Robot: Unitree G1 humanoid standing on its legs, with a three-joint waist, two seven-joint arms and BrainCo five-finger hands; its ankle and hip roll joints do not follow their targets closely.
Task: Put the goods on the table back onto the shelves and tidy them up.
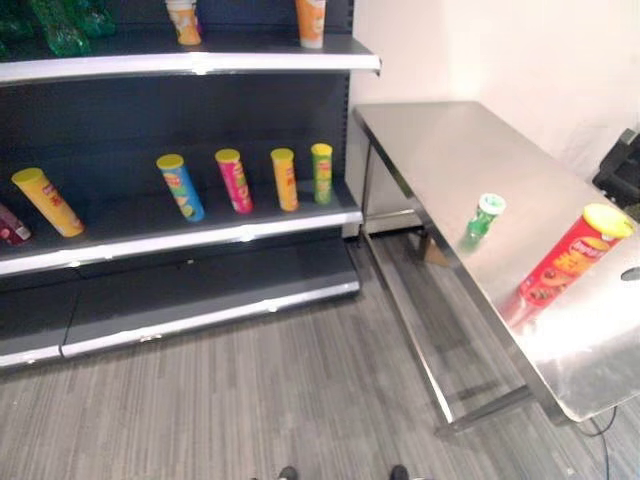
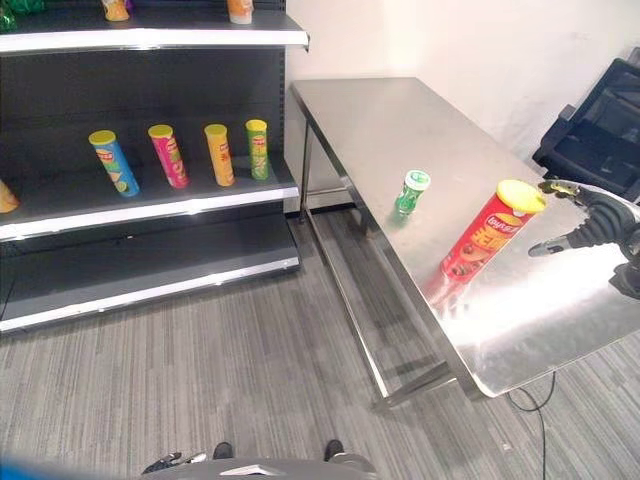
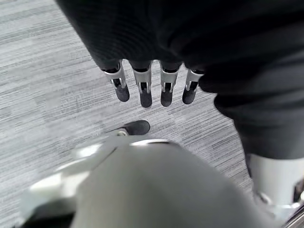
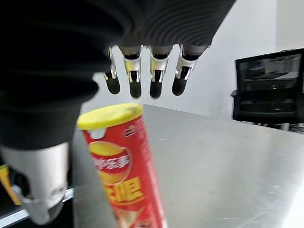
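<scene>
A red chip can (image 2: 487, 232) with a yellow lid stands upright on the steel table (image 2: 400, 120), near its left edge. A small green bottle (image 2: 410, 192) with a white cap stands to its left on the same table. My right hand (image 2: 585, 225) hovers open just right of the red can, a small gap away; its fingers (image 4: 142, 76) reach out beside the can's lid (image 4: 110, 115). My left hand (image 3: 152, 85) hangs low over the grey floor, fingers straight and holding nothing.
A dark shelf unit (image 1: 200, 225) stands left of the table. Its middle shelf holds several upright chip cans: yellow (image 1: 47, 201), blue (image 1: 180, 187), pink (image 1: 235, 181), orange (image 1: 285, 179), green (image 1: 322, 173). The bottom shelf is bare. A black chair (image 2: 595, 125) sits beyond the table's right.
</scene>
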